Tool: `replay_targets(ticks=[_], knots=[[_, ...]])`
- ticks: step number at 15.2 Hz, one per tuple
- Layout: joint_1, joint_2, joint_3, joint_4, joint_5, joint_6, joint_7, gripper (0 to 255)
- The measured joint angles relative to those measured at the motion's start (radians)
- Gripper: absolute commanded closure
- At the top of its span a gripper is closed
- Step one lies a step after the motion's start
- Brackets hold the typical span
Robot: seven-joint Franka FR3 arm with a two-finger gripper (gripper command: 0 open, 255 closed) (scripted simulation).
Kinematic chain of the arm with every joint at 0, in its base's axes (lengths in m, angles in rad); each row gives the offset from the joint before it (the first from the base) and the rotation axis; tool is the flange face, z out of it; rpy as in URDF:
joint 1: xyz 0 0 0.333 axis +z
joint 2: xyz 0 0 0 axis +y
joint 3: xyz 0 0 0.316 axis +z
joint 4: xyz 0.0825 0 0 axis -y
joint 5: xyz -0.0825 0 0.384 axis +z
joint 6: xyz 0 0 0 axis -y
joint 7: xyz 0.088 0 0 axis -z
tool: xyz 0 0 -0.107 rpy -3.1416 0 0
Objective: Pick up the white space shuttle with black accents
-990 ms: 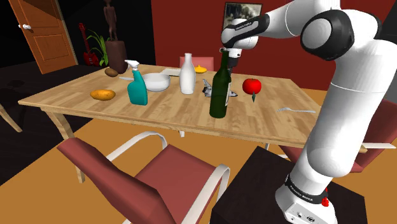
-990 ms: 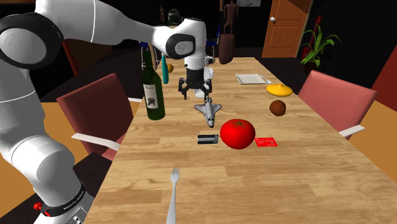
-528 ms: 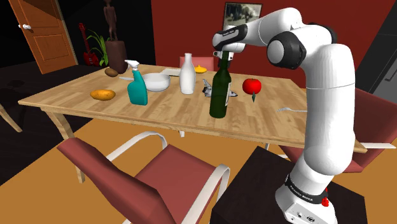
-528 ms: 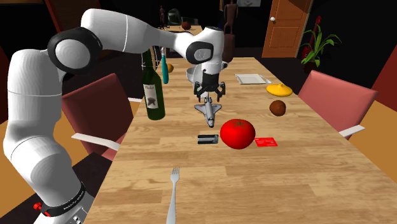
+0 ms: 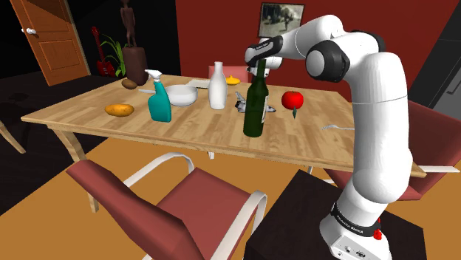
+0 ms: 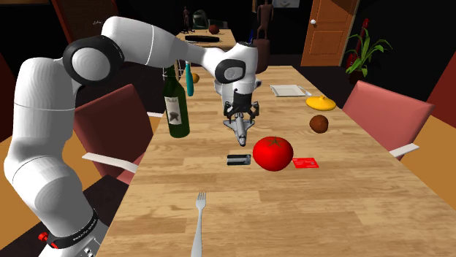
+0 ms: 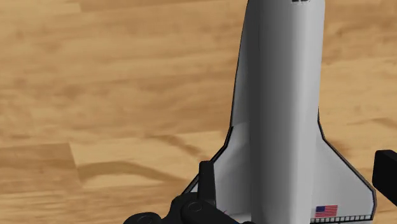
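Fork [image 6: 199,219] lies at the desk [image 6: 219,190] end nearest the stand, then a red tomato [image 6: 272,153]. Neither is touched. Past them, mid-desk between the long edges, the white space shuttle [image 6: 240,130] lies flat on the wood, not lifted. Tool [image 6: 240,115] is still above its tail end with fingers wide, one each side of the hull. Wrist view puts one finger [image 7: 385,170] just beside the wing, with a gap and no contact. Judgement: lowering, grasp and lift left.

Containers: dark green bottle [image 6: 174,102] stands upright beside the shuttle toward one long edge, contents unreadable. Farther along are a white bottle [image 5: 216,85], white bowl [image 5: 181,94] and teal spray bottle [image 5: 159,100]. Bowl's inside is hidden, and the fill of the others can't be told.
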Motion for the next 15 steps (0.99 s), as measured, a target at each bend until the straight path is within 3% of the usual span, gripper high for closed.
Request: replay_targets(ticks=[10,15], knots=[[0.000,0.000,0.000,-0.005,0.001,0.006,-0.002,255],[-0.001,-0.011,-0.004,0.032,-0.008,-0.041,0.008,255]])
